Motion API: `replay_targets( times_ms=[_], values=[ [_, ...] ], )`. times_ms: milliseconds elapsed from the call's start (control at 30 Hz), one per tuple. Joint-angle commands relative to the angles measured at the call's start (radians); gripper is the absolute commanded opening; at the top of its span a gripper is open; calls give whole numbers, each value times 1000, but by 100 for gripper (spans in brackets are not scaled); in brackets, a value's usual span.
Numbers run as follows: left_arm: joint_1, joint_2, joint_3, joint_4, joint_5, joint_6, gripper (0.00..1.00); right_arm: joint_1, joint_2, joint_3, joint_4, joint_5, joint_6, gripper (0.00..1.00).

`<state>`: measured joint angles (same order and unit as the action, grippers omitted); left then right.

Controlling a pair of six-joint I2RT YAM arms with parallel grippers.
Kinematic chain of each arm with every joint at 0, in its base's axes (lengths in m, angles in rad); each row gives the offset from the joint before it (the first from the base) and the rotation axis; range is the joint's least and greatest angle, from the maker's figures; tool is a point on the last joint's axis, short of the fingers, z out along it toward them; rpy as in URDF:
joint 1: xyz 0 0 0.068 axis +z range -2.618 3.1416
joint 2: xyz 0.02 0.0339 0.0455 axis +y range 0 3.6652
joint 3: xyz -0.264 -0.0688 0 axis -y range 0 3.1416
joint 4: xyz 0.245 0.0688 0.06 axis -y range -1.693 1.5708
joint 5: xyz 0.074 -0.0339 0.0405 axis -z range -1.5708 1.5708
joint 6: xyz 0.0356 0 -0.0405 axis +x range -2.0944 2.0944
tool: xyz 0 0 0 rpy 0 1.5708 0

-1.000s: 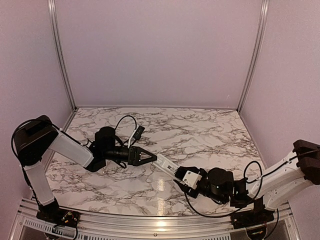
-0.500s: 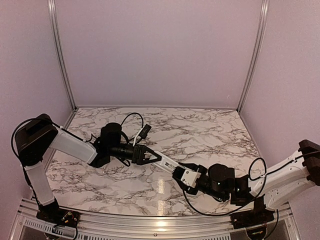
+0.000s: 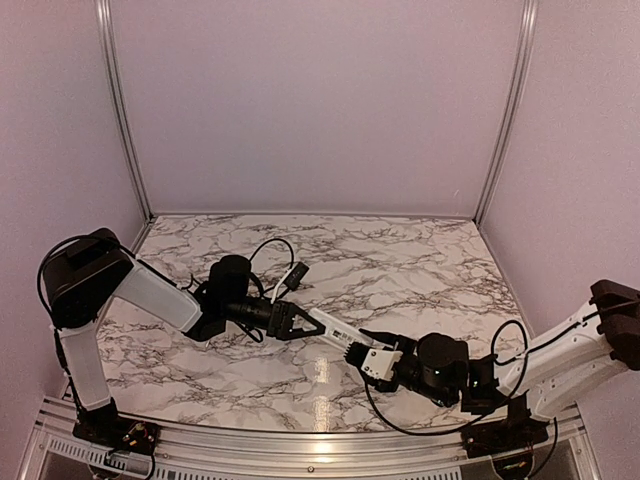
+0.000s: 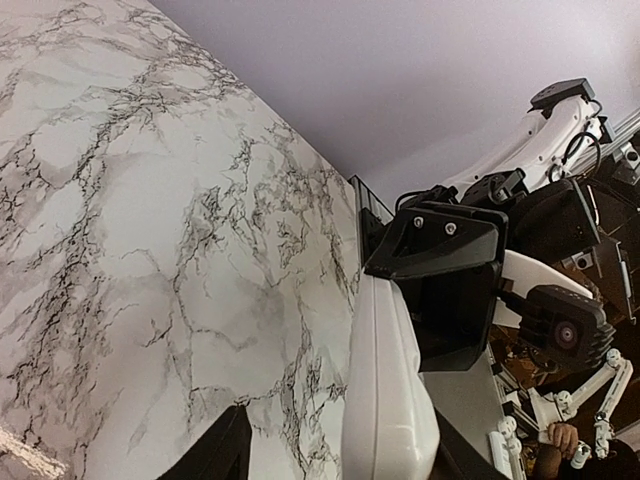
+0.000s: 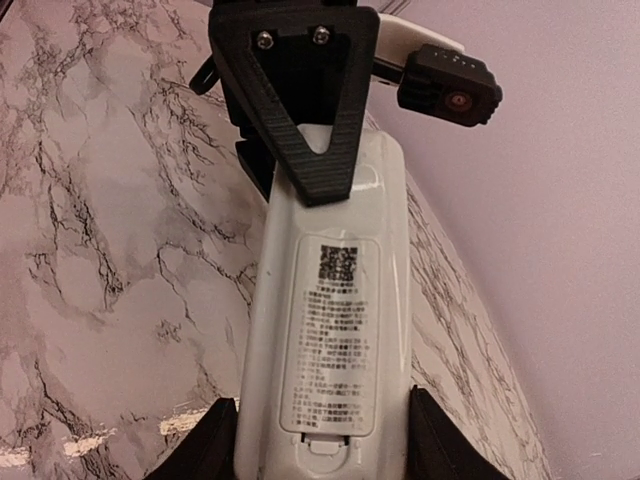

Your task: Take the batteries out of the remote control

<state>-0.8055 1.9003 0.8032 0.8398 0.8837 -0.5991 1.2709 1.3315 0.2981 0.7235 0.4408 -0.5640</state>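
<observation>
The remote control (image 3: pixel 331 331) is a slim white bar hanging above the marble table between my two grippers. My right gripper (image 3: pixel 366 353) is shut on its near end, a finger on each long side (image 5: pixel 320 442). The back of the remote (image 5: pixel 335 330) faces the right wrist camera, with the labelled cover in place, so the batteries are hidden. My left gripper (image 3: pixel 299 322) is open around the far end. One finger (image 5: pixel 300 110) lies over the back face. In the left wrist view the remote (image 4: pixel 385 390) rests against one finger, with a gap to the other (image 4: pixel 228 452).
The marble table (image 3: pixel 420 260) lies under both arms, with pale walls at the back and on both sides. A black cable loop (image 3: pixel 268 250) arches over the left wrist. The right arm's cable (image 3: pixel 505 345) loops near its elbow.
My left gripper has slid right along the remote towards the right gripper, and its jaws have narrowed. The right gripper has kept its hold and barely shifted.
</observation>
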Motion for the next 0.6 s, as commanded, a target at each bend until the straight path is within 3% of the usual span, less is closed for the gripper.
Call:
replay_targets(
  times_ms=[0, 400, 567],
  values=[
    [-10, -13, -6, 10, 41, 23, 56, 10, 8, -7, 109, 19, -32, 0],
    [-50, -30, 5, -21, 80, 65, 44, 10, 21, 1, 95, -5, -37, 0],
    [-50, -44, 1, -25, 78, 71, 49, 10, 32, 10, 73, -16, -29, 0]
  ],
)
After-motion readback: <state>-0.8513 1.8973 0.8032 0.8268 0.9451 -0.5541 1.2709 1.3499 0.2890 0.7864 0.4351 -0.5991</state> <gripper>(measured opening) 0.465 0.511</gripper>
